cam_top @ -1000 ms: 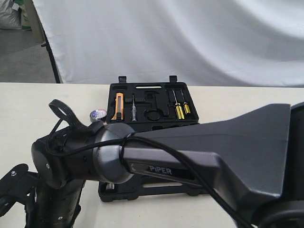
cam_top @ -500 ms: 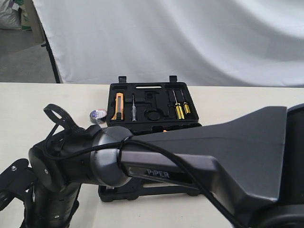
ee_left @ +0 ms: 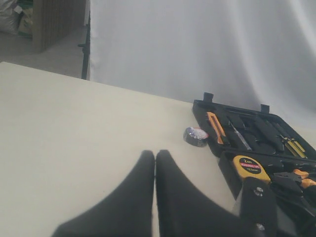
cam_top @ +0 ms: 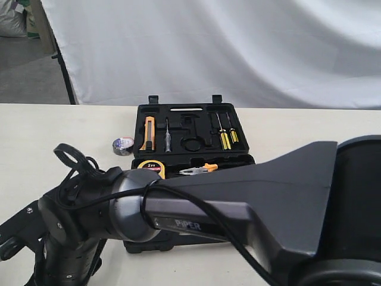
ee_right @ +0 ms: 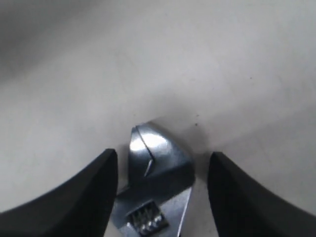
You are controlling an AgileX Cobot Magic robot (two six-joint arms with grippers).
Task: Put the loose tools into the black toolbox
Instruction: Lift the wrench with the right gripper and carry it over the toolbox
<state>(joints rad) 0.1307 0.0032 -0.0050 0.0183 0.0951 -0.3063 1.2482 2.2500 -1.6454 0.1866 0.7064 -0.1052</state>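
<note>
The black toolbox (cam_top: 187, 128) lies open on the table, its two halves showing in the left wrist view (ee_left: 232, 163) too. A small dark tape roll (cam_top: 122, 145) sits on the table just left of the case (ee_left: 196, 137). The silver head of the adjustable wrench (ee_right: 159, 170) lies on the table between the fingers of my right gripper (ee_right: 163, 152), which stands open around it; the handle is hidden. My left gripper (ee_left: 155, 154) is shut on nothing, above bare table. The hammer is out of view.
A yellow tape measure (cam_top: 152, 167) and orange-handled pliers (cam_top: 199, 169) rest in the near half of the case. An orange knife (cam_top: 149, 132) and yellow screwdrivers (cam_top: 226, 137) fill the far half. A big black arm (cam_top: 238, 208) blocks the foreground. White cloth hangs behind.
The big arm in the foreground has sunk lower and toward the left, uncovering the tape measure and pliers in the near half of the case.
</note>
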